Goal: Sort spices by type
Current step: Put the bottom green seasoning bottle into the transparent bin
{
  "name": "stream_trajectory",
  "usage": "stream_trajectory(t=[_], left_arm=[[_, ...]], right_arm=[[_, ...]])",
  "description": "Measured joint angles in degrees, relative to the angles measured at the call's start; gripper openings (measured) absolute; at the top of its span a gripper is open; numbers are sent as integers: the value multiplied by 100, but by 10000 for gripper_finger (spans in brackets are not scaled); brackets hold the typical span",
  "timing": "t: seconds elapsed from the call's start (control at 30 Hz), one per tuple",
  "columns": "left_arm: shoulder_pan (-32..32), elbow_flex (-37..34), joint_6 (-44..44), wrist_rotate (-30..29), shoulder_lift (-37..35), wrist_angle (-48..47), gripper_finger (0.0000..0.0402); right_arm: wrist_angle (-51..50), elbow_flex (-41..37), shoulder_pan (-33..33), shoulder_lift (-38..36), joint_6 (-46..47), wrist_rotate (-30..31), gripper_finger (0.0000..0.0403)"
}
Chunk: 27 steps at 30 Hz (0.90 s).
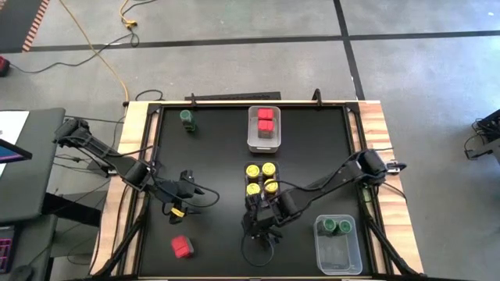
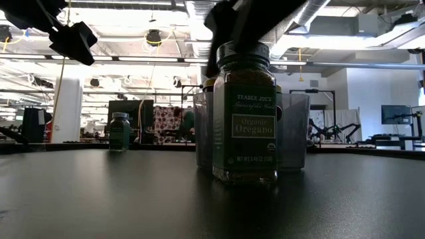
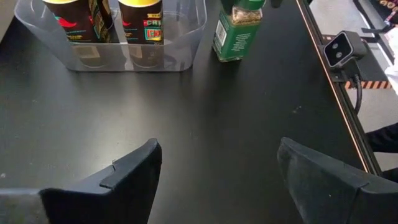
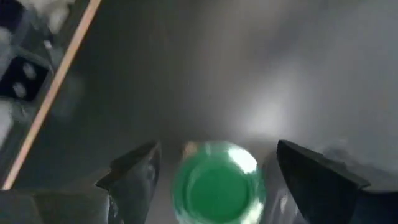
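At the table's left the left gripper (image 1: 190,190) hangs empty with its fingers apart over bare mat, a red spice box (image 1: 181,247) lying near the front edge below it and a lone green-lidded jar (image 1: 187,118) standing at the far side. Toward the middle, red boxes sit in one clear bin (image 1: 264,144) and four yellow-lidded jars (image 1: 261,179) stand together in another just in front of it. Close before those, the right gripper (image 4: 214,168) is spread wide over an oregano jar (image 2: 244,113), a finger on either side of its green lid and neither one clearly touching it. The jar looks like rigid glass, smooth and fairly light but tall and easy to tip, so a square hold just under the lid would likely suit it. At the right, a bin (image 1: 338,257) already holds two green-lidded jars. From overhead the arm covers the oregano jar, and the wrist picture is blurred, so finger contact is hard to judge.
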Motion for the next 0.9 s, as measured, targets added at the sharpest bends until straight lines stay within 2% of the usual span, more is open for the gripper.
stream_trajectory(t=[0.27, 0.7, 0.9], left_arm=[[0, 0, -4, -10, 0, 0, 308], [0, 0, -4, -12, 0, -3, 308], [0, 2, -5, -11, -2, -12, 308]], right_arm=[[-477, -7, -2, -2, 0, -13, 348], [-470, -9, -37, 3, 10, -100, 348], [-398, -11, -83, 305, 66, -202, 346]])
